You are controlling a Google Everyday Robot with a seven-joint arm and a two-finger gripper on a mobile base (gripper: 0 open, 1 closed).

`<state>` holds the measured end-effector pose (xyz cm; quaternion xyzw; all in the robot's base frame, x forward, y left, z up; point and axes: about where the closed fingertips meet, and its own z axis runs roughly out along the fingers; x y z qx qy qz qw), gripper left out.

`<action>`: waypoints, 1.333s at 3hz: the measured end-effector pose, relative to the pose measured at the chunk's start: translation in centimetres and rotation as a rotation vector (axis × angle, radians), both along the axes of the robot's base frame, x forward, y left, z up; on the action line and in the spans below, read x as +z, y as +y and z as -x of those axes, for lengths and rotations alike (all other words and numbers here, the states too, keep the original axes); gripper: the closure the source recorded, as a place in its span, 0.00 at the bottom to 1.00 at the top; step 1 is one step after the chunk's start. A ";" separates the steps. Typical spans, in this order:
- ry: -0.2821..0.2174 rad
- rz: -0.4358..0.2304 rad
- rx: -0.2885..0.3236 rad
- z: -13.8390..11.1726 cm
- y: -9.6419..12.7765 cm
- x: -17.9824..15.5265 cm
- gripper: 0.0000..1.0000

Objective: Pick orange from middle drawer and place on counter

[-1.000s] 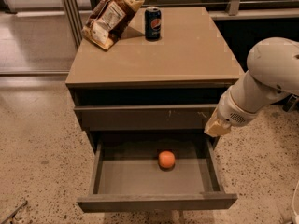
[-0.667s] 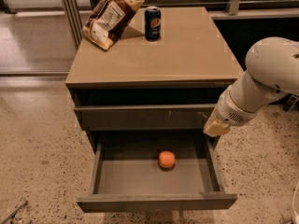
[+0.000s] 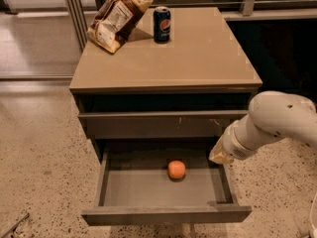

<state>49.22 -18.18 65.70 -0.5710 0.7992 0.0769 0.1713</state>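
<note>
**Orange**: one small round bright-orange fruit. It rests on the flat grey floor of the middle drawer, about halfway across its width and toward the back. It is not touching any wall.

**Middle drawer**: wide, shallow and grey-brown, pulled well out from the cabinet. Its plain front panel is nearest the camera. The orange is the only thing visible inside it.

**Drawer front above**: closed or nearly so, with pale scratch marks right of centre. A dark gap lies between it and the counter slab.

**Counter**: the smooth tan-beige top of the cabinet, with a thin darker edge. It carries two items, both at the rear.

**Pepsi can**: dark blue and upright, at the back of the counter.

**Snack bag**: brown and white, crumpled and leaning. It sits just left of the can, at the rear left corner.

**Gripper**: the pale tan tip of the arm. It sits beside the right wall of the open drawer, near that wall's rear end. It is well to the right of the orange and is not touching it. Whether it is open or closed cannot be told.

**Arm**: a white, rounded casing that enters from the right edge and slopes down and left to the gripper.

**Floor**: speckled terrazzo around the cabinet.
</note>
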 end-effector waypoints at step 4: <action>-0.002 -0.248 -0.049 -5.6 -0.4 -15.4 1.00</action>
